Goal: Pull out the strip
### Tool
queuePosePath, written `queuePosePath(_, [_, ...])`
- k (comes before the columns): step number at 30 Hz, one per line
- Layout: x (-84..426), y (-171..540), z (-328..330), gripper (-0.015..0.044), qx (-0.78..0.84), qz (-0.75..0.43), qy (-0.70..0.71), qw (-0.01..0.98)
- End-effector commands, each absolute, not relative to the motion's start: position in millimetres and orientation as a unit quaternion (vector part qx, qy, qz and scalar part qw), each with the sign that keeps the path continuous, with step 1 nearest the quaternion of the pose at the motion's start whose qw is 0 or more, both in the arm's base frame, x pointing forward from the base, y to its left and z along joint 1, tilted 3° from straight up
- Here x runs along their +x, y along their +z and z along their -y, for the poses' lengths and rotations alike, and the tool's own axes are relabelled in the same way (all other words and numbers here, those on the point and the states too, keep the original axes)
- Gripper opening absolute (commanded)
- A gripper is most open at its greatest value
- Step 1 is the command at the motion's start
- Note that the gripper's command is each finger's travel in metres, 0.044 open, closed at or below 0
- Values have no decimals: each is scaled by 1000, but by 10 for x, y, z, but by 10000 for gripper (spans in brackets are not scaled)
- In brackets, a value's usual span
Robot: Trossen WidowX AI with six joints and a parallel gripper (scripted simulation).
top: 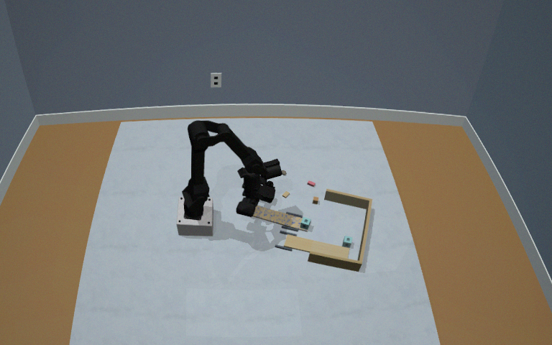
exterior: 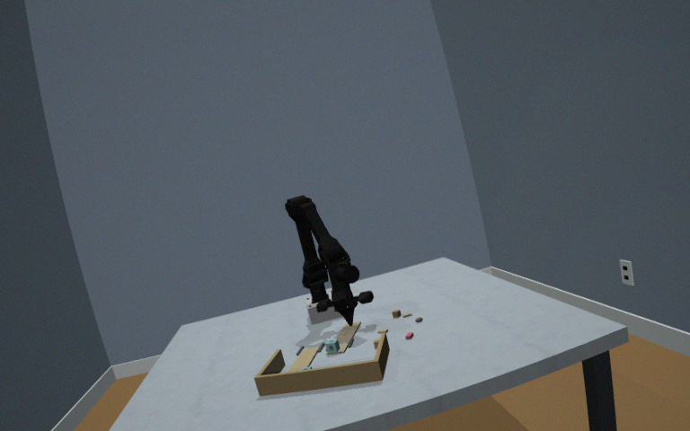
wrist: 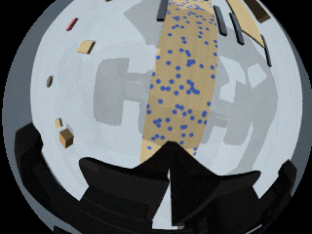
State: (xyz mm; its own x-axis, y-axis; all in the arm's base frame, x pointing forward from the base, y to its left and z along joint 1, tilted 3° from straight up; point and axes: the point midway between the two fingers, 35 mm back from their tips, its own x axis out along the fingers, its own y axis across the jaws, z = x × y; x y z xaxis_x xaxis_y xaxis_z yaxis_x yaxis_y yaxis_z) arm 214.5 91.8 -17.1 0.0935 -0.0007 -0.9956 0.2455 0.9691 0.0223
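Note:
A wooden strip with blue dots (top: pixel 274 215) (exterior: pixel 348 332) (wrist: pixel 182 97) lies with its near end at my gripper and its far part between dark rails. A teal cube with dark marks (top: pixel 305 222) (exterior: pixel 331 346) rests on its far end; the marks are too small to read. My gripper (exterior: pixel 350 324) (wrist: pixel 171 144) is shut, its tips down on the near end of the dotted strip; the top view hides the tips. A plain strip (top: pixel 301 244) (exterior: pixel 304 359) (wrist: pixel 246 19) lies alongside, apart. A second teal cube (top: pixel 347 241) (exterior: pixel 305 368) is at its far end.
A low wooden wall (top: pixel 366 227) (exterior: pixel 320 378) surrounds the far area on three sides. Dark rails (top: pixel 293 214) (wrist: pixel 220 20) flank the strips. A red block (top: pixel 311 183) (exterior: pixel 409 335) (wrist: pixel 72 23), a tan block (top: pixel 286 194) (wrist: pixel 87 47) and a brown block (exterior: pixel 396 313) (wrist: pixel 66 138) lie to one side.

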Motion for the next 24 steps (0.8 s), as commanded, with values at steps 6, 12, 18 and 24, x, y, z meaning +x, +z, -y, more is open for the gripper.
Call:
queuePosePath(6, [2129,244,-925,0,87,-678,-88,724])
queuePosePath(12, [2373,268,-842,131,115,-673,-115,721])
queuePosePath(18, [2584,317,-761,289,116,-673,-116,722])
queuePosePath(24, [2809,372,-678,440,115,-672,-116,723])
